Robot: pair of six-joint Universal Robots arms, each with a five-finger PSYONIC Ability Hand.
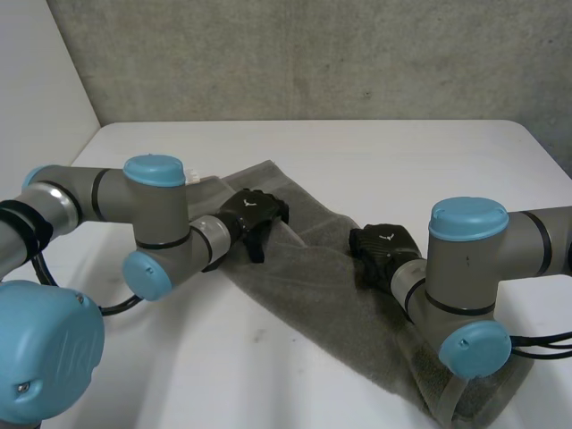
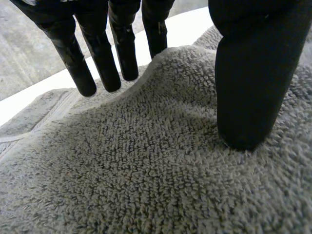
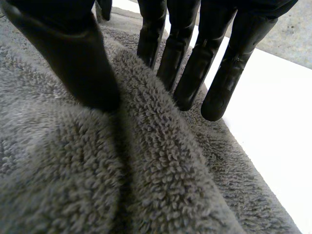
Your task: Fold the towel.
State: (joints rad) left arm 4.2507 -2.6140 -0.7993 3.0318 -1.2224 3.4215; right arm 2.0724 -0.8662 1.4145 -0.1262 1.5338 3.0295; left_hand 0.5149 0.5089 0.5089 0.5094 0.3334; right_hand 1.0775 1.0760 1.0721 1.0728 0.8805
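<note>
- Grey terry towel [image 1: 313, 281] lay as a long band slantwise across the white table [image 1: 411, 161], running from the far left towards the near right, where it passed under the right arm.
- The left hand [image 1: 254, 213] sat on the towel's far end. Its fingers [image 2: 100, 63] stood nearly straight behind a raised ridge of pile and its thumb [image 2: 253, 83] pressed into the cloth on the near side, so we read it as pinching that ridge.
- The right hand [image 1: 382, 250] sat near the middle of the band, at its far long edge. Its thumb [image 3: 73, 63] and fingers [image 3: 195, 73] flanked a narrow hump of cloth, which it seemed to hold between them.
- We judged the step in hand to be taking hold of the towel before a fold, with no layer lifted off the table yet.
- The next move, we thought, called for both hands to rise together and carry the held edge over the rest of the band, keeping the cloth taut between them so it would not sag or slip from either pinch.
- The tabletop was smooth, bare and matte, apart from a small pale item just beside the left arm that we could not identify.
- Behind the table stood a grey concrete wall [image 1: 313, 54], which met a white side wall [image 1: 36, 80] at the left.
</note>
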